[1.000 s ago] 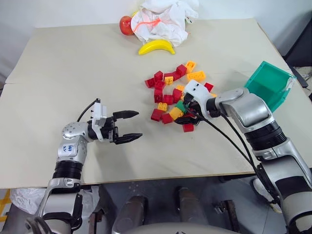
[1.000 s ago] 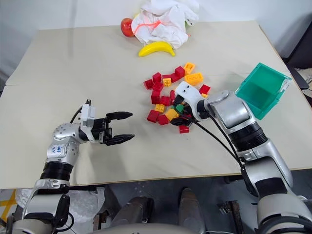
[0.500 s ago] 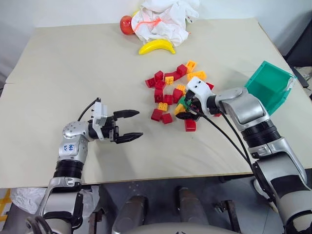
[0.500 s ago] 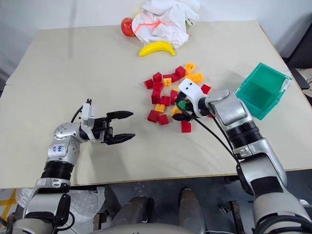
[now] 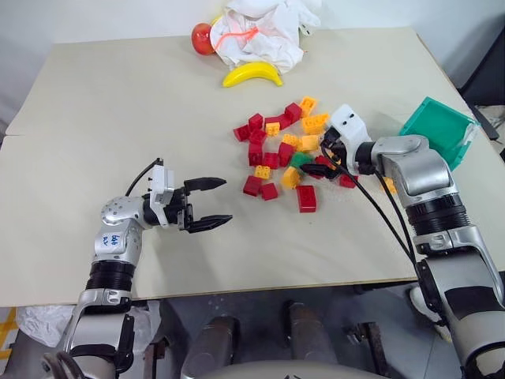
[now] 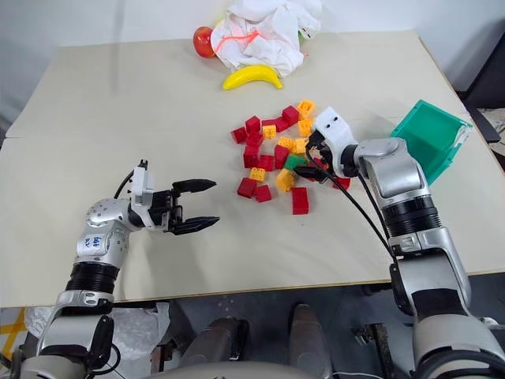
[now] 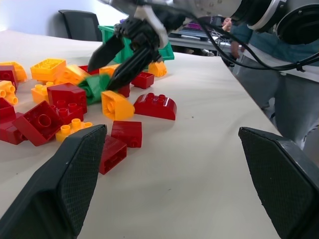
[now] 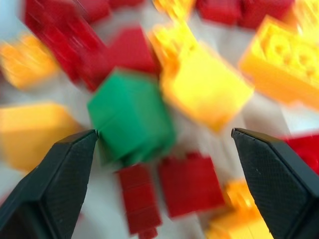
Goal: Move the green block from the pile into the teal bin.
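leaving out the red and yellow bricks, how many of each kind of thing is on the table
green block: 1
teal bin: 1
banana: 1
round red fruit: 1
crumpled white bag: 1
total: 5, counting what is plain to see; anything tucked under the bag cannot be made out

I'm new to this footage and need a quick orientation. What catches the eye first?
A pile of red and orange-yellow bricks sits mid-table, with the one green block in it. The right claw hangs open just over that block, and the teal bin stands upright at the table's right edge. The left claw hovers open, apart from the pile.
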Controlling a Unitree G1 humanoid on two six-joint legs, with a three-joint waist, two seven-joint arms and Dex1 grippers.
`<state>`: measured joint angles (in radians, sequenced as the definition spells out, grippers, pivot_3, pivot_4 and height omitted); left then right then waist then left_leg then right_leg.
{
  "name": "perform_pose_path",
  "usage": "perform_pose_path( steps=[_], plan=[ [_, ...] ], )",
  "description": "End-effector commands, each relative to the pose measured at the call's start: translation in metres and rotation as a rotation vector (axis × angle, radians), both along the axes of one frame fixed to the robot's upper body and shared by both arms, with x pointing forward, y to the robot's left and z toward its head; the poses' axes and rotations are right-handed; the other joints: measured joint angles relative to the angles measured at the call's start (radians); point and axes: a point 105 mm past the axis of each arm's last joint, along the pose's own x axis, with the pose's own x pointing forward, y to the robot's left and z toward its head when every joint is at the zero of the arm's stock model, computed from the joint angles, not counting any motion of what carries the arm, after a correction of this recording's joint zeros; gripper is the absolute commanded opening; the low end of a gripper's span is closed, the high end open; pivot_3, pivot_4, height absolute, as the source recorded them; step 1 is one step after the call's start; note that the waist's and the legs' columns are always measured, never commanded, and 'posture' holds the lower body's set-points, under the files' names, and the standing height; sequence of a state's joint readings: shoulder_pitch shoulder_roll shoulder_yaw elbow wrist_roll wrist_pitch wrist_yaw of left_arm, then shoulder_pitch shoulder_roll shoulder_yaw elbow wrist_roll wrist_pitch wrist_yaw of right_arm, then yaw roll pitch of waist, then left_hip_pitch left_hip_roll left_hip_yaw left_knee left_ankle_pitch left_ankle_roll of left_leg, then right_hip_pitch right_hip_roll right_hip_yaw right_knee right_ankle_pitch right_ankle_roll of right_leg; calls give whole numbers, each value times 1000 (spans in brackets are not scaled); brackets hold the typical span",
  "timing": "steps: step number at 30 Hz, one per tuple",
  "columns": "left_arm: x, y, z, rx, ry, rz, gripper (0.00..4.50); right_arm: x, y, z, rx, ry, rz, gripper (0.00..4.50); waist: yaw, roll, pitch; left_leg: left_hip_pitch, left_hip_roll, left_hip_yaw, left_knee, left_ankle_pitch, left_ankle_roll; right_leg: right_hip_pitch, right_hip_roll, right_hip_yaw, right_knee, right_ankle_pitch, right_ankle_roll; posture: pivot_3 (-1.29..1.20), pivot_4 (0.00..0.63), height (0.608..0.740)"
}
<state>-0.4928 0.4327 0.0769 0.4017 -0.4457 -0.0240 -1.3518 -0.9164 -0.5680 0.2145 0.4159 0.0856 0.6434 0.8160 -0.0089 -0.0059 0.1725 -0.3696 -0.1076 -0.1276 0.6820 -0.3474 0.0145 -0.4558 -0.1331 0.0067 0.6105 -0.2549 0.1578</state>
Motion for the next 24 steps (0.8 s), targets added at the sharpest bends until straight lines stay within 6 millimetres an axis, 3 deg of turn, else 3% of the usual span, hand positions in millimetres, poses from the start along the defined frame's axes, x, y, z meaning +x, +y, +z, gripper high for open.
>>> perform_pose_path(
  steps=[1, 9, 16, 19, 24],
  plan=[
    [-1, -1, 7, -11, -29, -8, 4500, 0, 4, -4, -44, -17, 33, 4483, 0, 0, 0, 0, 0, 0, 0, 0, 0, 0, 0, 0, 0, 0, 0, 0, 150, 740],
    [2, -3, 7, -15, -31, -6, 4500, -2, 35, -8, 10, -9, 117, 4483, -10, 0, 0, 0, 0, 0, 0, 0, 0, 0, 0, 0, 1, 0, 0, 0, 150, 740],
    [3, -4, 7, -20, -31, 1, 4500, 14, 41, -3, 51, -56, 74, 4483, -21, 0, 0, 0, 0, 0, 1, 0, 0, -1, 0, 0, 1, 0, 0, 0, 150, 740],
    [3, -4, 7, -21, -31, 5, 4500, 18, 43, 1, 72, -76, 65, 3867, -22, 0, 0, 0, 0, 0, 1, 0, 0, -1, 0, 0, 2, 0, 0, 0, 150, 740],
    [3, -3, 7, -23, -32, 11, 4500, 22, 44, 4, 79, -113, 61, 2184, -23, 0, 0, -1, 0, 1, 0, 0, -1, -3, 0, 0, 3, 0, 0, 0, 150, 740]
  ],
)
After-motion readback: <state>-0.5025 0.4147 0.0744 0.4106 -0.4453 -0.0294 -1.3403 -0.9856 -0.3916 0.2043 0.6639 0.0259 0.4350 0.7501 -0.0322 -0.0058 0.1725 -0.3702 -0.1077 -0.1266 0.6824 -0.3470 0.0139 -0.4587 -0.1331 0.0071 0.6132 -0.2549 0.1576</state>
